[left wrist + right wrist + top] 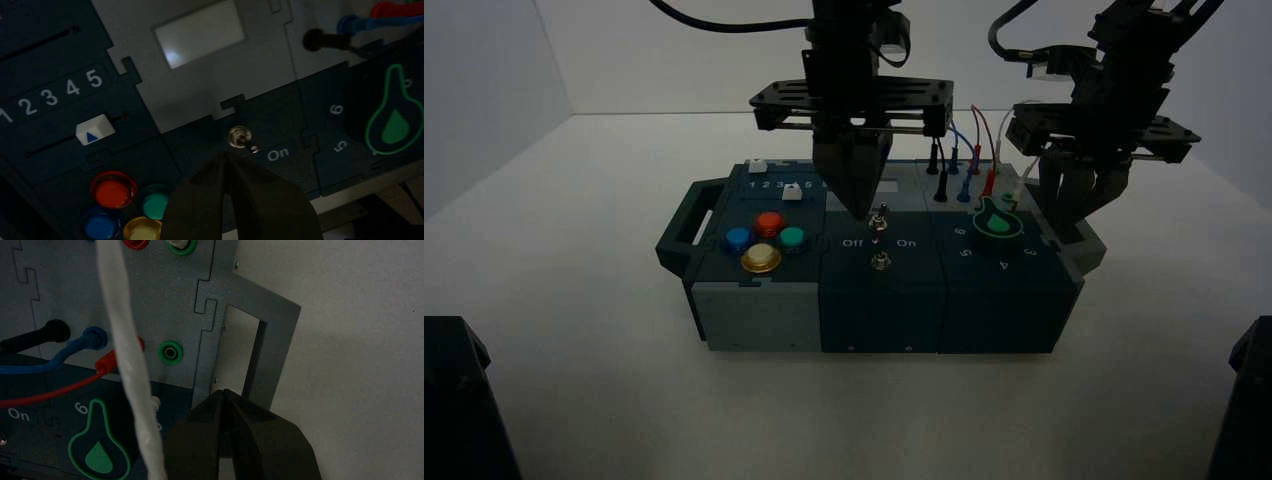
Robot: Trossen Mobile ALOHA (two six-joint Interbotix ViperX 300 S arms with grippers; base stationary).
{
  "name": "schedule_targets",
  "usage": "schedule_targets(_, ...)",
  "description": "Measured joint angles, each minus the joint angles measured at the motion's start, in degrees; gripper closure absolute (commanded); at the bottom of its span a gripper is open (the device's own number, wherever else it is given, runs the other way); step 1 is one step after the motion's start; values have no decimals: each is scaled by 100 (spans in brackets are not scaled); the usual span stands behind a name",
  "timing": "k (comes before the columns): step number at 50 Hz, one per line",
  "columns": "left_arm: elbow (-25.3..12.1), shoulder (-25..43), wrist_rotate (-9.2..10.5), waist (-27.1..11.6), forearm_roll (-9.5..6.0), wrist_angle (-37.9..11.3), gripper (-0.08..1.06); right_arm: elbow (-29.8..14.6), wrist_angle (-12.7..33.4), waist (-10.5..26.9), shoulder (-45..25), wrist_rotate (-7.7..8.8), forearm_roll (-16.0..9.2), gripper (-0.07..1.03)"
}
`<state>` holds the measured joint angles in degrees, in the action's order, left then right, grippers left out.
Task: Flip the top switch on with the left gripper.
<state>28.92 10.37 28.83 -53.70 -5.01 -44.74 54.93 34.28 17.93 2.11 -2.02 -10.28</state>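
Observation:
The top switch (878,217) is a tiny silvery toggle on the box's dark middle panel, above its twin toggle (880,261). In the left wrist view the top switch (240,138) has its lever leaning toward the "On" lettering (278,154). My left gripper (860,208) is shut, its pointed tip just left of the switch; in the left wrist view the tip (227,155) sits right beside the toggle's base. My right gripper (1079,215) is shut and hangs over the box's right end, by the handle (265,355).
Red, blue, green and yellow push buttons (762,240) sit on the box's left panel, with sliders (95,131) behind them. The green-topped knob (998,220) and plugged wires (964,170) are on the right panel. A white cable (131,360) crosses the right wrist view.

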Motion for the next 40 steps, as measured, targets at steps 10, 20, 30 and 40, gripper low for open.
schedule_targets(10,-26,9,0,-18,-62,-18,101,9,0,9,0,0,0,99)
schedule_targets(20,-35,9,0,-79,-70,-18,101,9,0,9,0,0,0,99)
schedule_targets(30,-97,26,0,-70,-70,-9,101,9,9,9,0,0,0,99)
schedule_targets(40,-158,97,0,-62,-62,-9,101,9,0,9,0,0,0,99)
